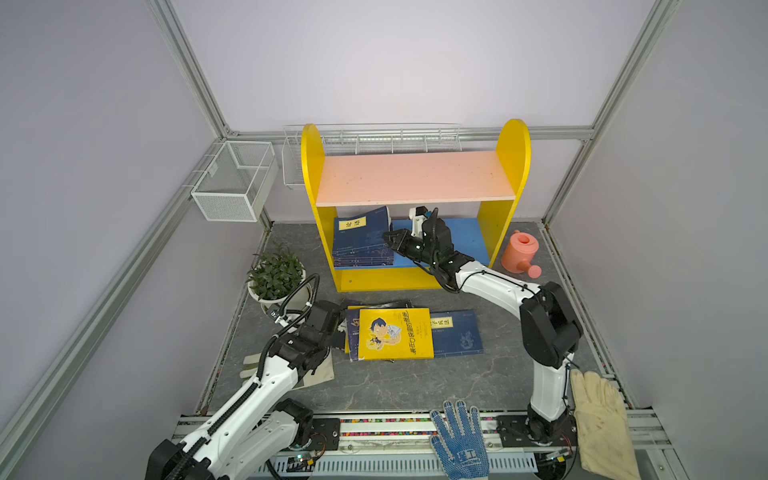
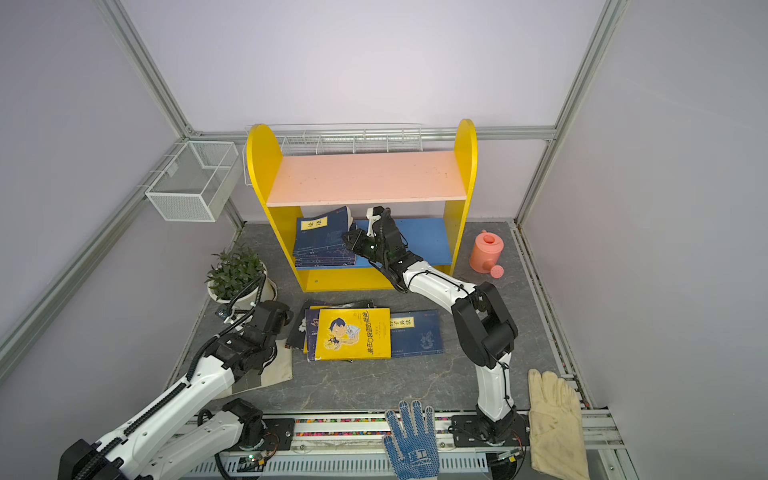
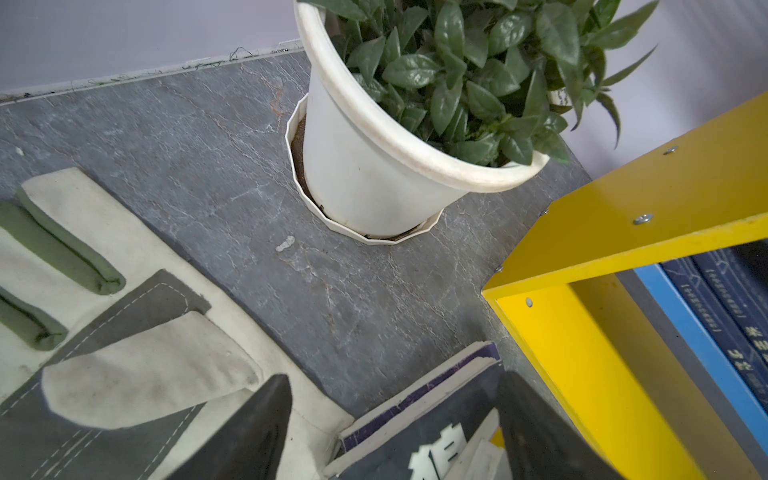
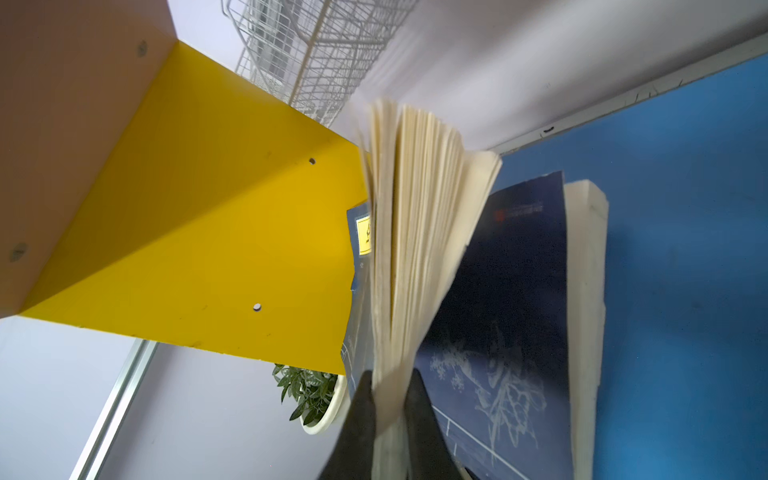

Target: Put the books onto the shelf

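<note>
Black left jaws spread wide, straddling a dark corner of the pile of books (image 1: 395, 334) on the table (image 1: 415, 386) — none shelved yet. Low on the shelf (image 1: 415, 176), a navy stack (image 1: 361, 259) in place — right jaws clenched on the fanned pages of its top book (image 4: 415, 249).
</note>
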{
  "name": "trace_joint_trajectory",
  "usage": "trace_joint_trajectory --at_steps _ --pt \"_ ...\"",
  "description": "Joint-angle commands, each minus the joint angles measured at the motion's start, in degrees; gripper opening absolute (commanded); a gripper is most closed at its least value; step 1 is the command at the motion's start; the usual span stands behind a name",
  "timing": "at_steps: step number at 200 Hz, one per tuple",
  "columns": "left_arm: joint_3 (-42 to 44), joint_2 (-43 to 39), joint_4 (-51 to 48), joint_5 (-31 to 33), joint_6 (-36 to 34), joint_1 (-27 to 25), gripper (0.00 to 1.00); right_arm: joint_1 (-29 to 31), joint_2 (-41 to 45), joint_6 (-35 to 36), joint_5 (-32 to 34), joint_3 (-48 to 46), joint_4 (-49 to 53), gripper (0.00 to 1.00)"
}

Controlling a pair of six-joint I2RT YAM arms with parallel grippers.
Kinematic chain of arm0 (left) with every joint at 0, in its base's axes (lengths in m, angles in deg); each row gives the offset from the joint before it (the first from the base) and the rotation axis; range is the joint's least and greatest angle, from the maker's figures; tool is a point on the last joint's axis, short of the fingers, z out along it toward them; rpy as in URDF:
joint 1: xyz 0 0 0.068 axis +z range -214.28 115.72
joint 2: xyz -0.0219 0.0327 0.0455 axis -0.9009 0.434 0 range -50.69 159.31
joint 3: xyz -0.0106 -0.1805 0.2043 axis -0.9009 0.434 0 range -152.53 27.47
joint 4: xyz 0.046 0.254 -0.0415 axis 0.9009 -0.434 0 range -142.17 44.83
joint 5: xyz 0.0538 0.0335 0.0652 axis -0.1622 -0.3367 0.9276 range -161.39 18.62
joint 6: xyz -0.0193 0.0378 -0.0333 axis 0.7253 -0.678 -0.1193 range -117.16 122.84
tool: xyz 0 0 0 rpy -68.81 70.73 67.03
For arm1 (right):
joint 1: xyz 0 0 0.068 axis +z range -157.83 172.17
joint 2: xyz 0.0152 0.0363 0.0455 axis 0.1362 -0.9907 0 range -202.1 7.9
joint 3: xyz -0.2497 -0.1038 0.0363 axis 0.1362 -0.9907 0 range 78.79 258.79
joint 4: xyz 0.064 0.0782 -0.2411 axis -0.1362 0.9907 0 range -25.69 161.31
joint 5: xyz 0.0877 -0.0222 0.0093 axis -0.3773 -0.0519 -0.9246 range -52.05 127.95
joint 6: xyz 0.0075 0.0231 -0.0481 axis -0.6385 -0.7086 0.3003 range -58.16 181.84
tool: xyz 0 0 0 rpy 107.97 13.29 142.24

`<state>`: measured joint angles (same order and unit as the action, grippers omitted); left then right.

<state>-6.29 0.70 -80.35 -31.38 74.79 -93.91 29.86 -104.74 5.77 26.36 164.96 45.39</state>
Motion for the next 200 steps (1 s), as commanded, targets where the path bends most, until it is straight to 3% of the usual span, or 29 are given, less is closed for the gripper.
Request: trace_joint_trajectory --at_steps 1,200 --pt "0.05 -0.38 -2.26 1.04 0.92 0.34 0.79 0.97 -0.34 -2.14 -2.28 2.12 -2.78 0.06" --pt "0.09 2.04 0.09 -0.46 0.13 0.36 0.79 0.74 0.6 -3.26 -3.01 -1.9 -0.4 0.07"
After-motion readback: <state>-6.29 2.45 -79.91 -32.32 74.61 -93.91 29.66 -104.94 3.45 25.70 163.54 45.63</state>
